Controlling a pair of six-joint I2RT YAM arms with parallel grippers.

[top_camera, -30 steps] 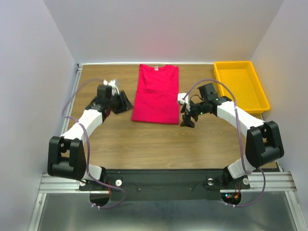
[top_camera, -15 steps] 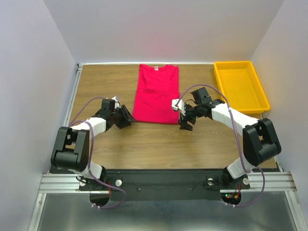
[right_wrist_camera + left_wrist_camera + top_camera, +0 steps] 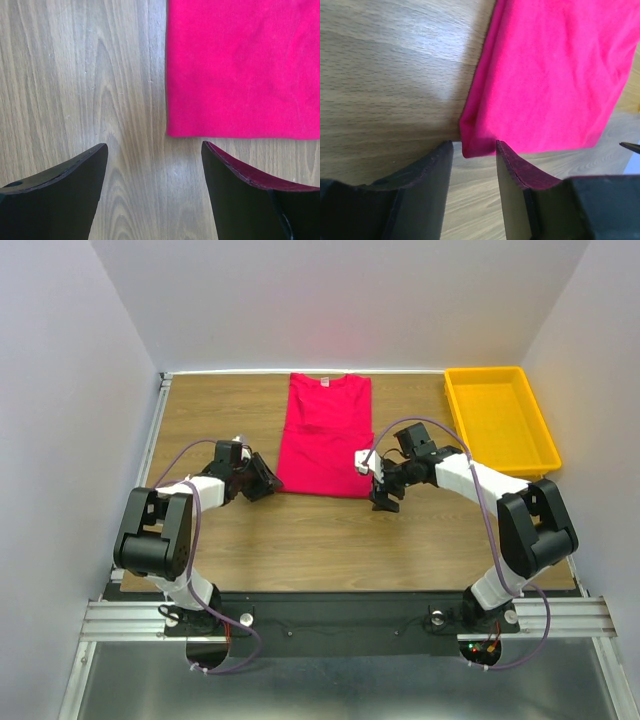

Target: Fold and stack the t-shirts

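The crimson-pink t-shirt [image 3: 325, 435] lies folded into a long narrow rectangle on the wooden table, neck at the far end. My left gripper [image 3: 267, 480] is low at its near left corner. In the left wrist view the jaws [image 3: 474, 149] are open, with the shirt's corner [image 3: 550, 75] just at the fingertips and not gripped. My right gripper [image 3: 384, 499] is at the near right corner. In the right wrist view it [image 3: 155, 150] is wide open and empty. The shirt's corner [image 3: 240, 65] lies just ahead of the gap.
A yellow plastic tray [image 3: 505, 420] stands at the far right of the table, with nothing in it. White walls close in the table at the back and both sides. Bare wood lies between the shirt and the arm bases.
My left gripper has come almost straight down to the shirt's near left corner. My right gripper has lowered slightly, at the near right corner. The shirt has not moved.
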